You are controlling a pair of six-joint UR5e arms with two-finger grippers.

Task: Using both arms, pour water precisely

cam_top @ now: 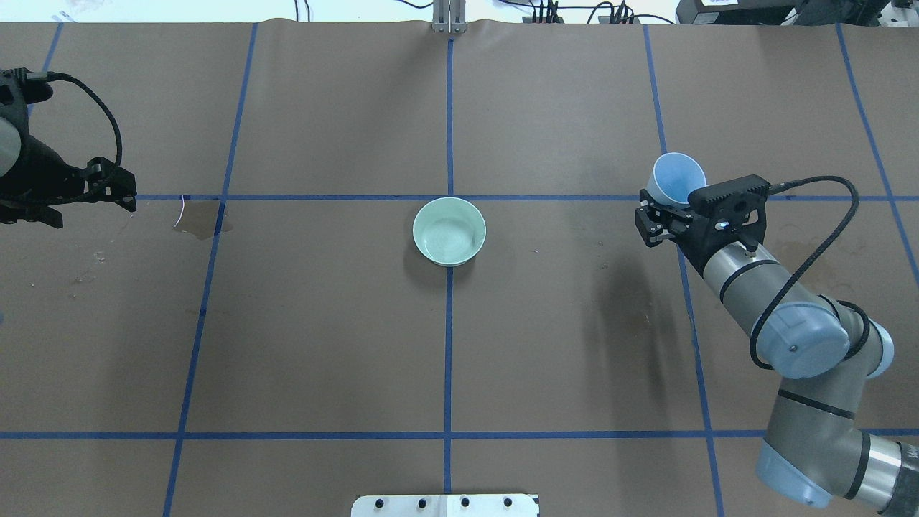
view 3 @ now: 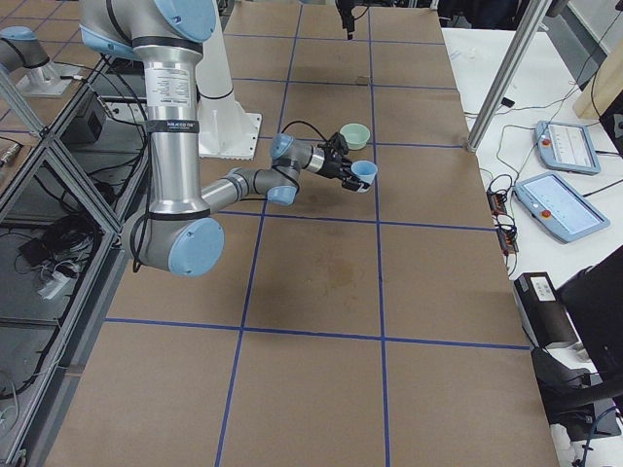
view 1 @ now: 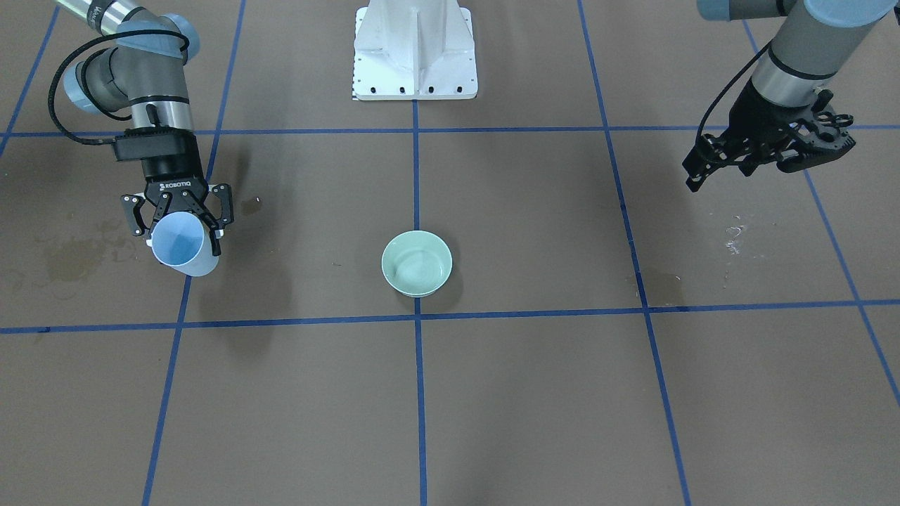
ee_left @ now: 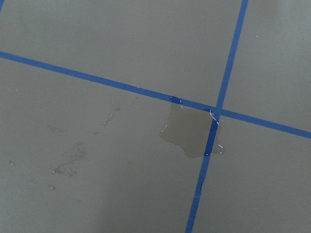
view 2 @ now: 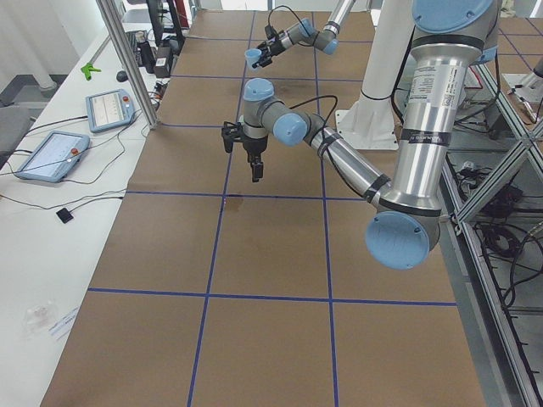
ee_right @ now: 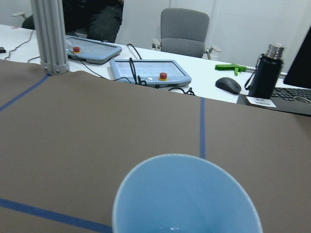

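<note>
My right gripper [view 1: 181,242] is shut on a light-blue cup [cam_top: 677,179] and holds it tilted above the table, right of centre in the overhead view. In the right wrist view the cup [ee_right: 187,199] fills the bottom, with a faint glint of water [ee_right: 172,228] deep inside. A mint-green bowl [view 1: 416,263] stands at the table's middle, apart from both grippers. My left gripper [view 1: 745,165] hangs open and empty above the table's far left [cam_top: 93,201].
A puddle of spilled water [ee_left: 192,136] lies on the brown paper at a blue tape crossing under my left gripper; it also shows in the overhead view [cam_top: 203,217]. Dried stains [view 1: 77,253] mark the paper near my right gripper. The white pedestal [view 1: 415,49] stands behind the bowl.
</note>
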